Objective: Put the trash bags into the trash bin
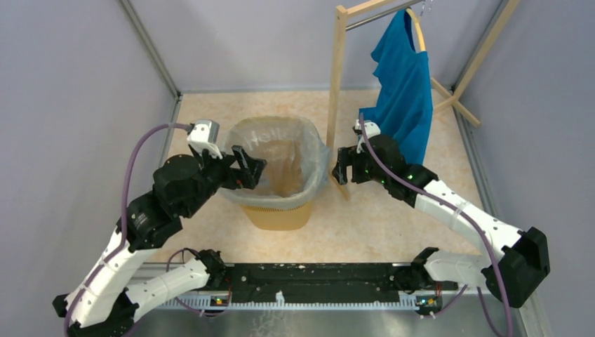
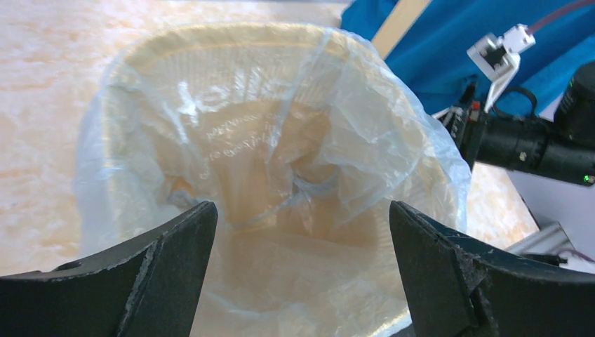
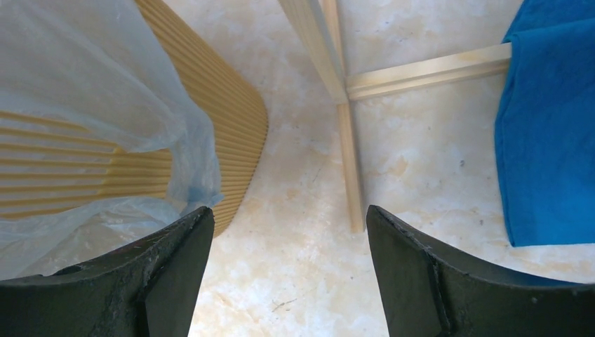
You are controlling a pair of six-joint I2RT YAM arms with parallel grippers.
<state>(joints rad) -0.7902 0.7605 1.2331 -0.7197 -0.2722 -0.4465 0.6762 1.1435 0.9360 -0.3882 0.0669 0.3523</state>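
The mouth of the trash bin [image 1: 281,214], lined by the trash bag [image 1: 273,137], is open from above, with the spread-jawed left tool [image 1: 251,168] at its left rim. On its right, the post and foot rail of the wooden rack [image 1: 337,91] leave only a narrow strip of worktop [image 1: 365,225]. The open right tool [image 1: 342,167] sits in that strip, and the blue shirt [image 1: 403,91] hangs close behind.

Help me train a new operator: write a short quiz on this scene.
1. True or false: the trash bag lines the trash bin, with film draped over its rim.
2. What hangs on the wooden rack? A) blue shirt B) white towel C) black jacket
3. Fill in: the left claw and the right claw are both ___.
Key: 1 true; 2 A; 3 open.
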